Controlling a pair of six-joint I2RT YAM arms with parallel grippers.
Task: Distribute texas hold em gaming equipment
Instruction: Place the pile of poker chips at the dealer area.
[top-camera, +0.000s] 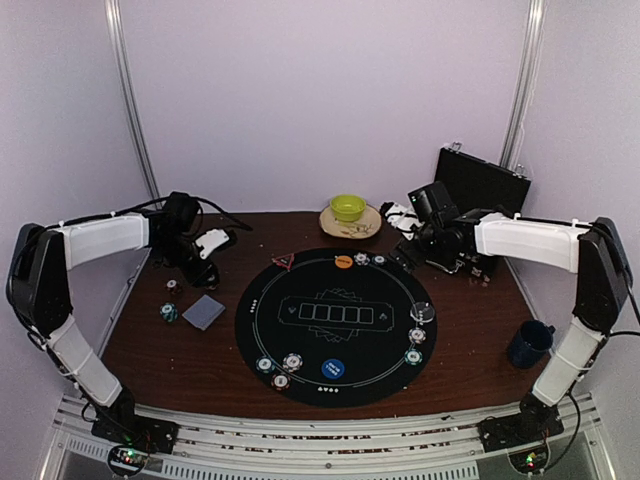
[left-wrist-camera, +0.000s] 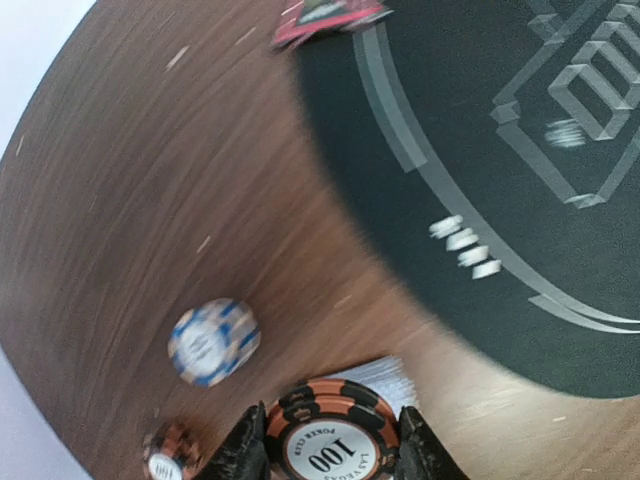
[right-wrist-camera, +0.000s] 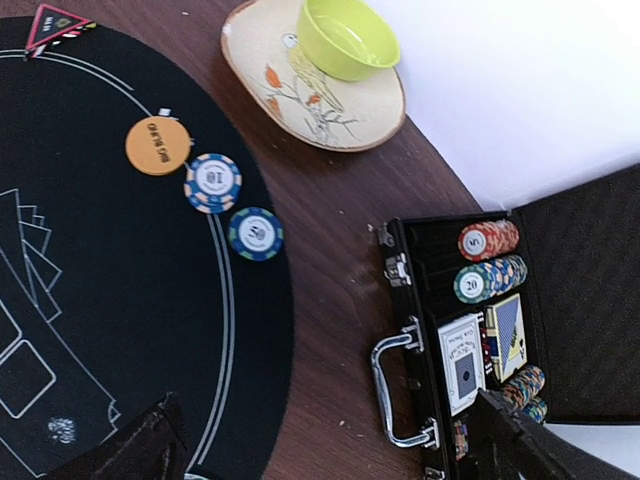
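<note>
My left gripper (left-wrist-camera: 332, 455) is shut on an orange-and-black "100" poker chip (left-wrist-camera: 335, 415) and holds it above the brown table, left of the black poker mat (top-camera: 335, 325). Under it lie a grey-blue deck of cards (left-wrist-camera: 385, 377), a blue-white chip (left-wrist-camera: 213, 341) and an orange chip (left-wrist-camera: 165, 457). In the top view the left gripper (top-camera: 205, 262) is behind the deck (top-camera: 204, 311). My right gripper (right-wrist-camera: 335, 455) is open and empty between the mat's far right edge and the open chip case (right-wrist-camera: 500, 300). The red triangle marker (top-camera: 283, 262), orange disc (right-wrist-camera: 158, 145) and two chips (right-wrist-camera: 212, 182) lie on the mat's far edge.
The green bowl (top-camera: 348, 207) on its plate (top-camera: 368, 228) stands at the back centre. The dark blue mug (top-camera: 530, 343) is at the front right. A blue disc (top-camera: 333, 369), a clear disc (top-camera: 422, 311) and several chips (top-camera: 292, 361) lie round the mat's near and right rim.
</note>
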